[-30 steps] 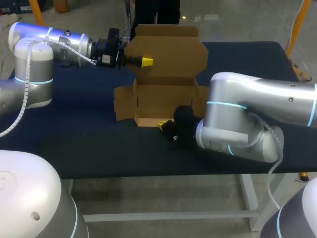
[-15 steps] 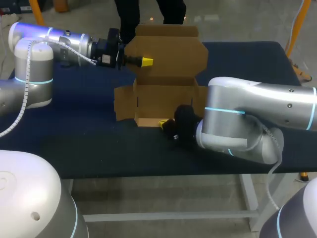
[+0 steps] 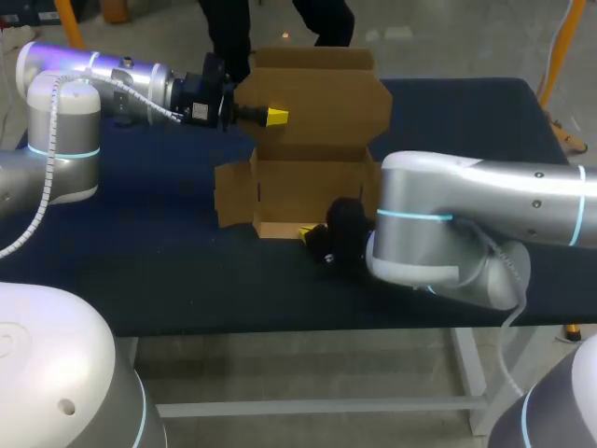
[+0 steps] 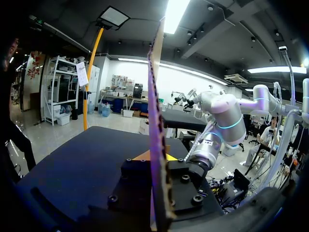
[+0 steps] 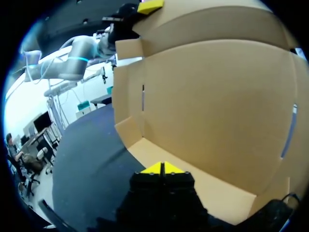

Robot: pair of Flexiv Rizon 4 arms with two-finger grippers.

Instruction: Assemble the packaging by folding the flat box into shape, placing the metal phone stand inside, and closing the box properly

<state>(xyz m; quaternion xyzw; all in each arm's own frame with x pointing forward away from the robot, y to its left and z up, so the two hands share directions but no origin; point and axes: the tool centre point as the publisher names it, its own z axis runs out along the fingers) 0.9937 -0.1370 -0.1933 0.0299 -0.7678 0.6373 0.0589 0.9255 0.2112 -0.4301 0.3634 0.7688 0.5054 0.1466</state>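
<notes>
Box (image 3: 322, 103) lid pinched in left hand (image 3: 273, 117); right hand (image 5: 162, 168), fingers pressed together, at open front.

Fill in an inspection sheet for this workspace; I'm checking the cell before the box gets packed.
Surface: dark blue table.
Job's things: cardboard box half folded, its lid flap upright and its base open; metal phone stand not seen in any view.
Clutter: nothing seen.
Grippers: left end effector shut on the upright lid flap; right end effector shut, tips together at the front edge of the box's floor.
Cables: white coiled cable runs along the left arm; grey cable loops under the right arm.
Surroundings: person in black standing behind the table; lab with shelves and other robot arms.
</notes>
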